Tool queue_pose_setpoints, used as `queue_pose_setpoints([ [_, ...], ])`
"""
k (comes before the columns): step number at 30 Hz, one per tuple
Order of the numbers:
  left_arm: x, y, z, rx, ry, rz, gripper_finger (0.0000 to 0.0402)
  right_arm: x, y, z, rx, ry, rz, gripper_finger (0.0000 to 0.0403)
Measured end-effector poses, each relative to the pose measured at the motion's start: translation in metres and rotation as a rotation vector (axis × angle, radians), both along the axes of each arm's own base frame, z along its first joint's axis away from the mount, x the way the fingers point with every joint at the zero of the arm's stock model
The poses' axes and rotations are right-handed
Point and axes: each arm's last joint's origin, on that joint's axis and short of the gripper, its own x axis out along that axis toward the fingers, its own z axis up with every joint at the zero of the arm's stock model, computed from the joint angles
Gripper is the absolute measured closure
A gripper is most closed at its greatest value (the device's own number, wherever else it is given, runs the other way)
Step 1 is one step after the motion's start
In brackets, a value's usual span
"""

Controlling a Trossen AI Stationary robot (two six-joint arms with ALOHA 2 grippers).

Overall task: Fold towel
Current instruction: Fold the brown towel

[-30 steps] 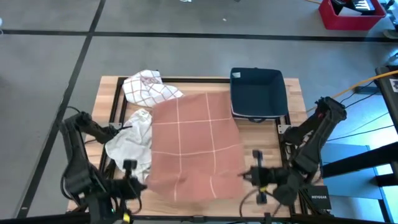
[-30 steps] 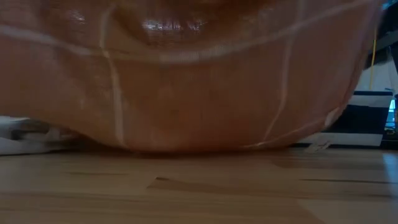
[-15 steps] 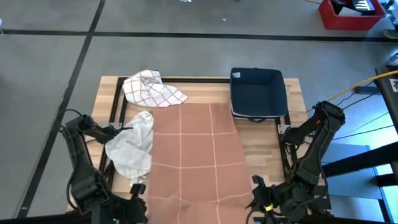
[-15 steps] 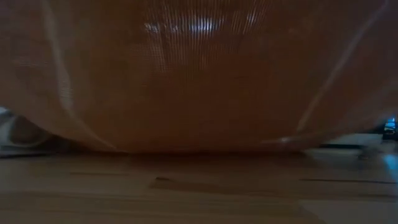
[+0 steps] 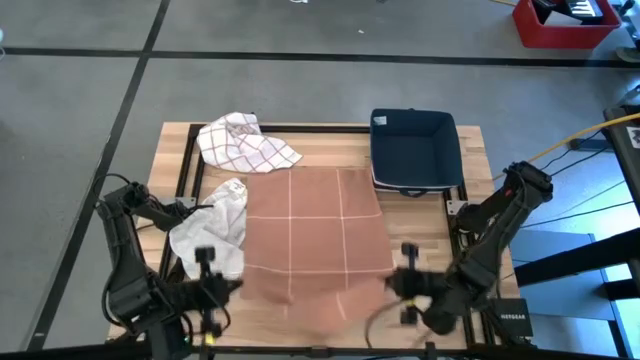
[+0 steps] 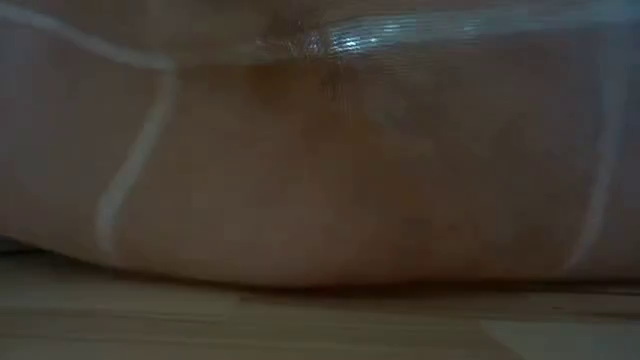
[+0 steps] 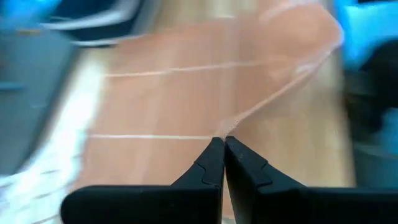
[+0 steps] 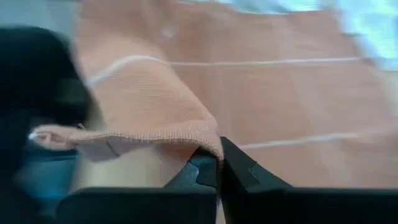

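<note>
Corners of the orange towel (image 5: 315, 240) are pinched between the closed left fingers (image 7: 214, 163) and right fingers (image 8: 211, 163), so uneven pulling could skew the fold.

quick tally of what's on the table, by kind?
Orange towels: 1, both near corners pinched by the left gripper and the right gripper
White cloths: 2, one red-checked, one plain
Dark blue bins: 1
Total: 4
</note>
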Motion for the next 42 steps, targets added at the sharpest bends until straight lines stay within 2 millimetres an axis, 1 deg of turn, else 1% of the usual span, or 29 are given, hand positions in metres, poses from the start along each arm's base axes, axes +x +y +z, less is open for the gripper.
queue_pose_setpoints([
  [1, 0.001, 0.003, -0.001, 0.017, -0.033, 0.016, 0.0401, 0.002, -0.008, -0.001, -0.053, 0.01, -0.035, 0.04],
  [3, 0.002, 0.009, -0.006, 0.09, -0.045, 0.004, 0.0401, 0.007, -0.025, -0.004, -0.16, 0.032, -0.111, 0.04],
  [6, 0.009, 0.022, -0.015, 0.146, -0.035, 0.048, 0.0401, 0.017, -0.049, -0.005, -0.239, 0.072, -0.216, 0.04],
  [10, 0.018, 0.046, -0.035, 0.2, 0.007, 0.135, 0.0401, 0.027, -0.081, -0.01, -0.314, 0.156, -0.331, 0.04],
  [14, 0.021, 0.075, -0.058, 0.252, 0.051, 0.232, 0.0401, 0.034, -0.111, -0.023, -0.409, 0.193, -0.445, 0.04],
  [17, 0.019, 0.104, -0.067, 0.281, 0.032, 0.327, 0.0401, 0.039, -0.134, -0.036, -0.437, 0.238, -0.516, 0.04],
  [20, 0.016, 0.13, -0.074, 0.311, -0.015, 0.423, 0.0402, 0.047, -0.155, -0.048, -0.448, 0.265, -0.548, 0.04],
  [24, 0.009, 0.162, -0.088, 0.335, 0.001, 0.538, 0.0402, 0.059, -0.177, -0.058, -0.433, 0.263, -0.567, 0.04],
  [29, 0.0, 0.193, -0.114, 0.406, 0.086, 0.635, 0.0401, 0.067, -0.204, -0.061, -0.432, 0.268, -0.615, 0.04],
  [32, -0.002, 0.204, -0.129, 0.464, 0.115, 0.659, 0.0401, 0.068, -0.218, -0.061, -0.427, 0.286, -0.651, 0.04],
  [36, 0.0, 0.214, -0.143, 0.555, 0.14, 0.641, 0.0401, 0.068, -0.234, -0.063, -0.359, 0.317, -0.685, 0.04],
  [39, 0.001, 0.221, -0.149, 0.598, 0.175, 0.631, 0.0401, 0.067, -0.243, -0.063, -0.328, 0.328, -0.707, 0.04],
  [42, 0.003, 0.226, -0.15, 0.61, 0.199, 0.641, 0.0401, 0.068, -0.25, -0.063, -0.317, 0.315, -0.733, 0.04],
])
